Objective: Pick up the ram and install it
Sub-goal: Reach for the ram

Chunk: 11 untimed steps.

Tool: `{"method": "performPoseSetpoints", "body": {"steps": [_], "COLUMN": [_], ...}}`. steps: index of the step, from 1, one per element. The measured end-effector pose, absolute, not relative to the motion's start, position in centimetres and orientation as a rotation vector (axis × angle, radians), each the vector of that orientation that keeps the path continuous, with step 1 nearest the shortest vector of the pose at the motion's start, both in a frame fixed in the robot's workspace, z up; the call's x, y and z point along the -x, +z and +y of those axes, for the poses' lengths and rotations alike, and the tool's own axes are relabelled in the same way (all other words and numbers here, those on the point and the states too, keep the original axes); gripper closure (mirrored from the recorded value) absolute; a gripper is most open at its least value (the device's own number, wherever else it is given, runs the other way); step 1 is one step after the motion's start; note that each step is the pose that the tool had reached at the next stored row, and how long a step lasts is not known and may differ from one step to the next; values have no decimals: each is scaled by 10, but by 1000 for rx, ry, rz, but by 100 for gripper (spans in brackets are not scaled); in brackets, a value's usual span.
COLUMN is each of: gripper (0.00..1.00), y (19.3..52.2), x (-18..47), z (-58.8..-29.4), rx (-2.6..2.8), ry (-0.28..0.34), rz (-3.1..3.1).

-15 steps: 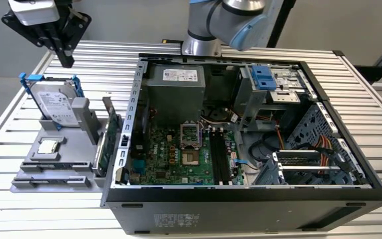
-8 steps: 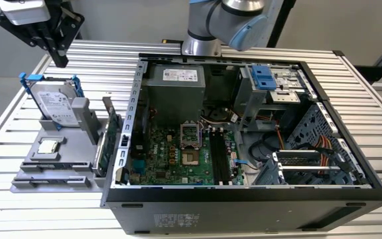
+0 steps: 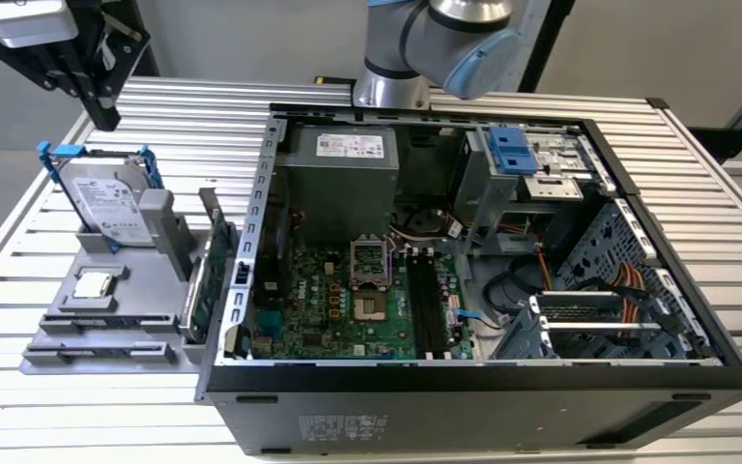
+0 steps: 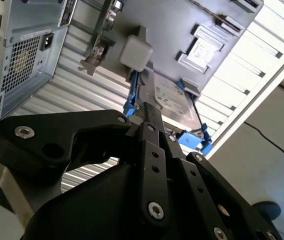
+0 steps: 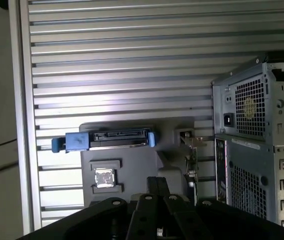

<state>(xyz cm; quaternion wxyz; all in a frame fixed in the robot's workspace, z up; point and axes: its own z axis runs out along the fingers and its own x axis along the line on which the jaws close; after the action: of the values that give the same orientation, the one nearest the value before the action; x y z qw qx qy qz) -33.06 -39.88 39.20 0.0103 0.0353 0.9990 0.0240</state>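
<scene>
White labels on hard drive and power supply; print illegible.

This looks like a robotics lab or workshop bench. A robot arm stands over an opened computer case on a table of metal slats. Loose computer parts sit in a gray holder beside the case.

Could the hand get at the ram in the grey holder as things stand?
Probably yes. The hand hangs high over the table near the upright hard drive. The ram seems to stand uncovered in the holder, open from above.
</scene>
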Motion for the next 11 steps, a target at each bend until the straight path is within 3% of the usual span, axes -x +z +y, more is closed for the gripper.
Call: {"method": "performPoseSetpoints", "body": {"steps": [11], "gripper": [100], "y": [392], "x": [346], "z": [-399], "rx": [-110], "ry": [75], "rz": [3118]}}
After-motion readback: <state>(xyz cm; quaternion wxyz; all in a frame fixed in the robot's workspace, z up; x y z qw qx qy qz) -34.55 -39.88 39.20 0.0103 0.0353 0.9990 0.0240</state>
